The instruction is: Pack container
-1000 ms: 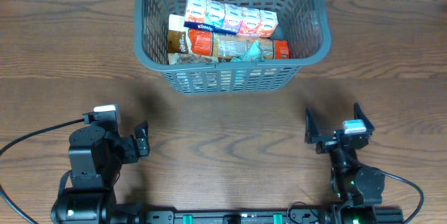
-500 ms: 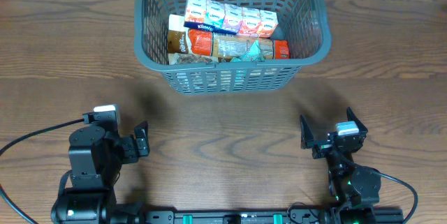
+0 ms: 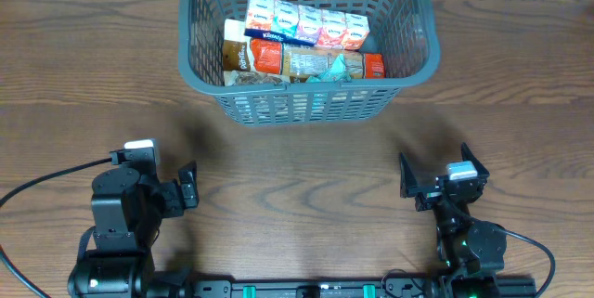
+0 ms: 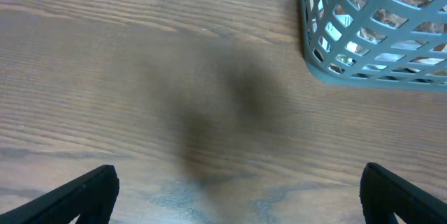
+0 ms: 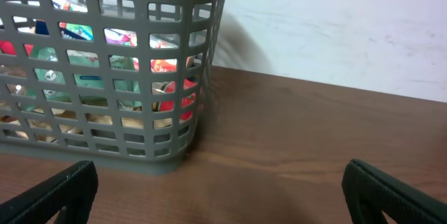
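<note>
Well, we start with the big picture: the wooden table (image 3: pixel 297 173) looks just as it did a second ago, and so does the container (image 3: pixel 306 105). It sits at the far middle of the table, upright, exactly where it was. Inside it the load has not stirred. The row of tissue packs (image 3: pixel 306 24) lies along the back, and the snack packets (image 3: pixel 297 61) are wedged in front of them, all below the rim.

The one thing that moves is the right gripper (image 3: pixel 438 168). Over the last second it eases back toward its own base, away from the container, and for the final half second it sits still. The left arm does not budge at all.

We read that as a retreat and not a reach. No loose packet shows on the wood in any view, so the packing looks done or very nearly so, and the arms seem to be parking.

Now the finer detail. The right gripper's fingers stand wide apart with nothing between them, and the container lies ahead and to its left, well apart (image 5: pixel 105 155). Through the lattice we glimpse the red and green wrappers.

The left gripper (image 4: pixel 237 175) is likewise spread wide and empty. Only the container's near corner (image 4: pixel 370 42) peeks in at the upper right of its wrist view, again well clear of the fingers.
</note>
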